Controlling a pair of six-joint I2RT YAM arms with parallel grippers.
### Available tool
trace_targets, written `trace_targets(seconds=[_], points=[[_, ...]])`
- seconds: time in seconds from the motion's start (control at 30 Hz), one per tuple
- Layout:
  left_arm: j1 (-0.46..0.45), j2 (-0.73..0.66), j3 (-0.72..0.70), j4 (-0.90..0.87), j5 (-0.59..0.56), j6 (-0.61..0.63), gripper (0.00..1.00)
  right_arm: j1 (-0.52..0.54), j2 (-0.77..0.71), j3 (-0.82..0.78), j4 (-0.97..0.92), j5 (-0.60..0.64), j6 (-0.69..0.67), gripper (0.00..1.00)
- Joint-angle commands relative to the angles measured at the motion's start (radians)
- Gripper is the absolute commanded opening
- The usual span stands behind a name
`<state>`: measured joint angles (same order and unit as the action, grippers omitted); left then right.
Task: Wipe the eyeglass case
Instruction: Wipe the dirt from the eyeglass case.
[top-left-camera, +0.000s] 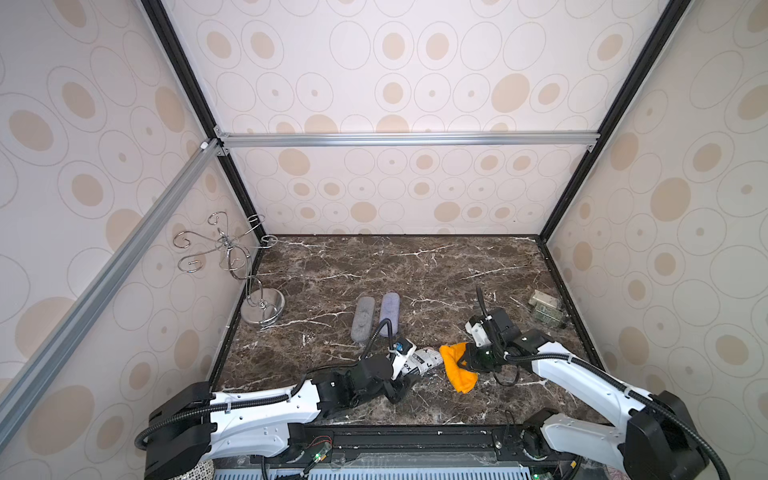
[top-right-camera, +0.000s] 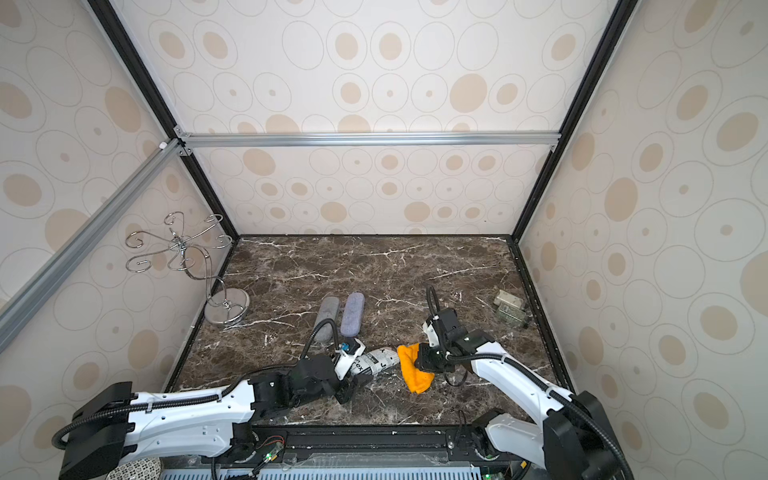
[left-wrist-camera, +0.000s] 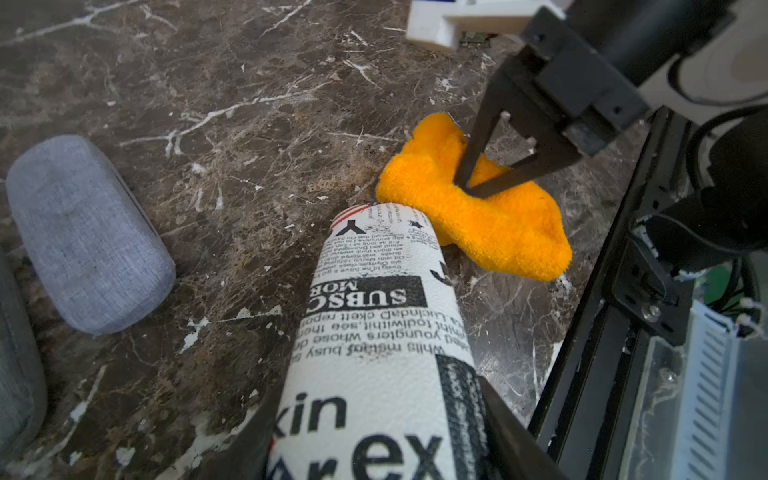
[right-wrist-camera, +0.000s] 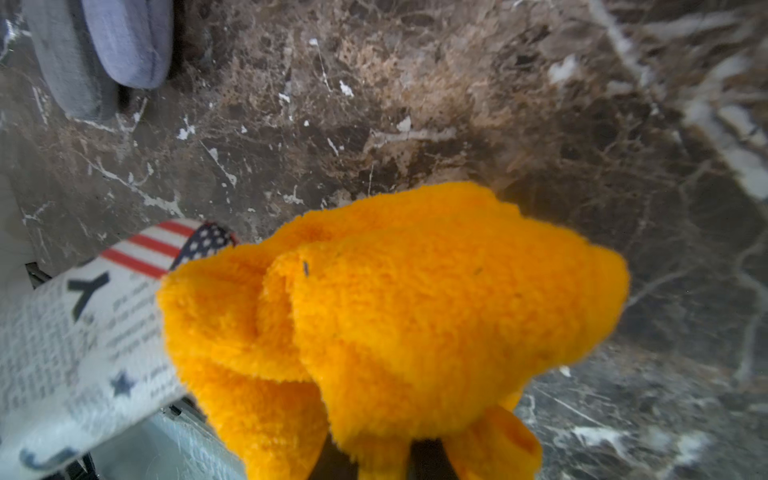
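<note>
The printed case (top-left-camera: 424, 360) (white, covered in newspaper text with a flag stripe at one end) sits near the front edge of the tabletop (top-left-camera: 374, 270), about midway across, its length running left to right. The left tool (left-wrist-camera: 378, 436) is clenched on the case's left end, one dark finger on each side of it. Whether the case rests on the marble or is held just above it cannot be told. The right tool (top-left-camera: 464, 362) is clenched on the cloth (top-left-camera: 457, 370), a bunched orange piece, with its fingertips pinched together into the pile. In the right wrist view the cloth (right-wrist-camera: 415, 311) covers the right end of the case (right-wrist-camera: 75, 332); in the left wrist view the cloth (left-wrist-camera: 490, 220) touches that same end. Farther back, a grey case (top-left-camera: 363, 319) and a lilac case (top-left-camera: 390, 313) lie side by side, close together and apart from both arms. A chrome stand (top-left-camera: 262, 307) is at the far left by the wall, and small boxes (top-left-camera: 546, 309) sit at the right edge.
</note>
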<state>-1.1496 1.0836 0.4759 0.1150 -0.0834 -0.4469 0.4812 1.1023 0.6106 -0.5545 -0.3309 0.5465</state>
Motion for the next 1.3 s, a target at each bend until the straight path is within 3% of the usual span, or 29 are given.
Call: trace_targets(seconds=[0.0,0.27,0.37,0.6,0.8,0.87,1.0,1.13,1.27], points=[[0.052,0.005,0.07,0.033,0.063,-0.202,0.44,0.014,-0.066,-0.033,0.016,-0.01,0.026,0.0],[0.142,-0.001,0.088,0.08,0.124,-0.452,0.43,0.109,-0.123,-0.033,0.013,0.079,0.055,0.0],[0.154,-0.002,0.097,0.104,0.126,-0.468,0.43,0.165,-0.111,-0.004,0.011,0.129,0.062,0.0],[0.163,0.093,0.117,0.203,0.253,-0.517,0.42,0.291,-0.124,0.043,0.178,0.152,0.096,0.0],[0.164,0.112,0.115,0.213,0.247,-0.519,0.4,0.395,-0.118,0.065,0.317,0.132,0.084,0.0],[0.165,0.117,0.111,0.234,0.266,-0.523,0.4,0.395,-0.112,0.055,0.338,0.126,0.097,0.0],[0.165,0.115,0.111,0.209,0.263,-0.505,0.4,0.377,-0.096,0.053,0.196,0.33,0.185,0.0],[0.166,0.092,0.098,0.184,0.249,-0.49,0.4,0.29,-0.134,0.036,0.046,0.444,0.241,0.0],[0.168,0.085,0.098,0.148,0.239,-0.471,0.4,0.243,-0.183,0.053,-0.018,0.438,0.201,0.0]])
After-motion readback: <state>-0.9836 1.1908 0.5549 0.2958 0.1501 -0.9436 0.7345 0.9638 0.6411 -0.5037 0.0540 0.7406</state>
